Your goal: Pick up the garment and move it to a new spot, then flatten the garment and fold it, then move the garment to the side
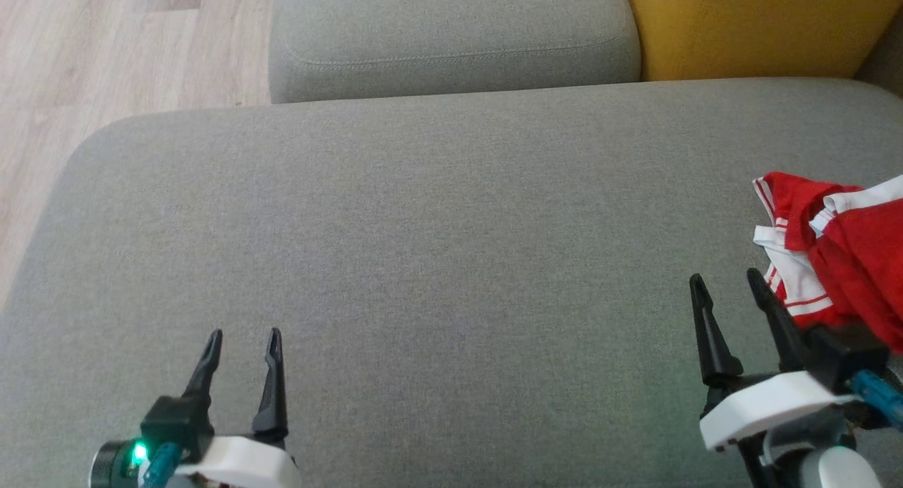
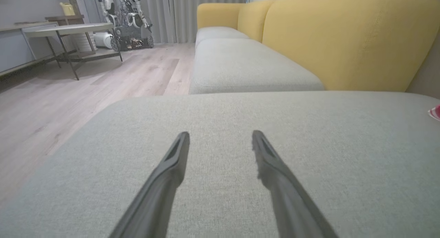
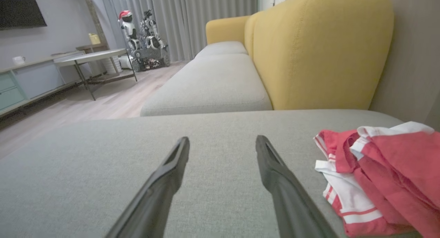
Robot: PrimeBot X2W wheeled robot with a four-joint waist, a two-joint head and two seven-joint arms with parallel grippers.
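A crumpled red garment (image 1: 850, 255) with white stripes lies at the right edge of the grey sofa seat (image 1: 437, 248). In the right wrist view the garment (image 3: 388, 176) sits just right of my fingers. My right gripper (image 1: 726, 280) is open and empty, hovering just left of the garment without touching it. At the lower left my left gripper (image 1: 243, 336) is open and empty over bare cushion, far from the garment. A sliver of the garment (image 2: 435, 112) shows at the right edge of the left wrist view, where my left gripper (image 2: 220, 136) points across the cushion.
A second grey cushion (image 1: 451, 37) and a yellow backrest (image 1: 762, 26) lie beyond the seat. Wood floor (image 1: 106, 51) drops off to the left. Across the room stand a round table (image 2: 68, 30) and another robot (image 3: 144, 35).
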